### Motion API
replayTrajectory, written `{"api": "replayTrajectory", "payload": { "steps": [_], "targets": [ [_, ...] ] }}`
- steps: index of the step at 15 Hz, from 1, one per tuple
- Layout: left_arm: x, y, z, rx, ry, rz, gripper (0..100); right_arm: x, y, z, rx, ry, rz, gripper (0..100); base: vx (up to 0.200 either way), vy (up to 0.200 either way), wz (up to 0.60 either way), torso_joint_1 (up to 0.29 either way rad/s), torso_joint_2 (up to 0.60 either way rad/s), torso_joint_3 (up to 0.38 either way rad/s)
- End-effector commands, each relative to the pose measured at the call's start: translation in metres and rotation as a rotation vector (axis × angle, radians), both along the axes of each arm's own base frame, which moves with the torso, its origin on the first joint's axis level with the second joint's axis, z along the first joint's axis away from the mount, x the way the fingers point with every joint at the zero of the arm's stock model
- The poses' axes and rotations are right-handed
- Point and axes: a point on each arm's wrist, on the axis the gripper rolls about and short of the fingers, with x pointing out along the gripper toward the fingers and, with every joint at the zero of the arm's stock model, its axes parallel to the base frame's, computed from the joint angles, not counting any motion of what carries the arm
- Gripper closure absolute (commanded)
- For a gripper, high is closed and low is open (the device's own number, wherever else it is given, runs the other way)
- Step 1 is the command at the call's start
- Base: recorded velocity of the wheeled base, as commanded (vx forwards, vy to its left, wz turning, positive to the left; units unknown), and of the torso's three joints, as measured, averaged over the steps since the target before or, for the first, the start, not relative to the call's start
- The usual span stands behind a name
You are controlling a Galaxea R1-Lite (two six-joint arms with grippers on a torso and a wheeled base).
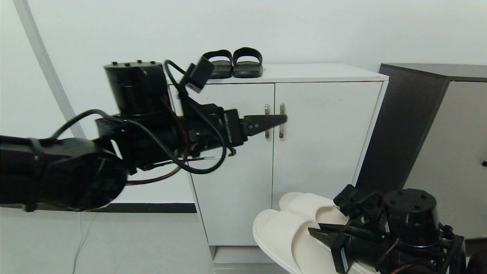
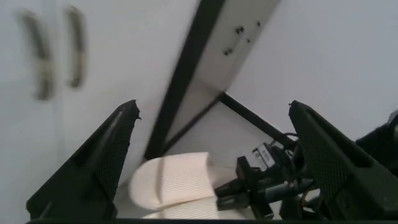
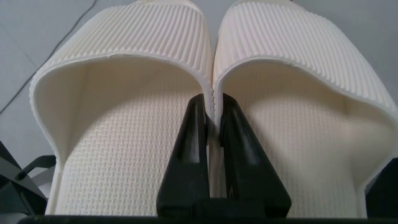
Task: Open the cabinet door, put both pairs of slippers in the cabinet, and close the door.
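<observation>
Well, the white cabinet [image 1: 323,74] is the biggest thing, in the middle of the head view. Both its doors [image 1: 236,190] are shut. At 3 o'clock from it stands a dark cabinet [image 1: 403,125].

The white slippers [image 1: 289,232] hang low at 5 o'clock, in front of the bottom of the cabinet. The black slippers [image 1: 247,62] sit side by side on top of it at 12 o'clock, close to the front edge.

The left gripper [image 1: 283,118] lies level on the 9 o'clock side, with its tip at the two handles [image 1: 281,131] where the doors meet. Its fingers are wide apart and hold nothing. I cannot tell if it touches a handle. The right gripper [image 3: 212,102] is pinched tight on the white slippers, squeezing their two inner walls together.

I think the job has hardly begun, as no door is open and no slippers are inside.

What could go wrong? The handles are thin and very close together, so the open fingers could catch both or slide off. Then the door would not open. A door swinging out could bump the white slippers, since they hang right in front. The pinch holds only soft, thin walls, so a bump could shake a slipper loose. The left arm is also close under the black slippers and could knock them off.
</observation>
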Motion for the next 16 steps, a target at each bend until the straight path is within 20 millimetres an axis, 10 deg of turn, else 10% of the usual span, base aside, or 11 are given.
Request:
{"api": "replayTrajectory", "payload": {
  "steps": [1,16],
  "targets": [
    [0.024,-0.038,-0.025,0.031,0.062,-0.054,0,-0.001,0.000,-0.001,-0.002,0.002,0.001,100,0.000,0.000,0.00,0.000,0.00,0.000],
    [0.106,-0.061,-0.017,-0.022,0.116,-0.007,0,-0.002,0.001,-0.003,-0.010,0.009,0.010,100,0.000,0.000,0.00,0.000,0.00,0.000]
  ]
}}
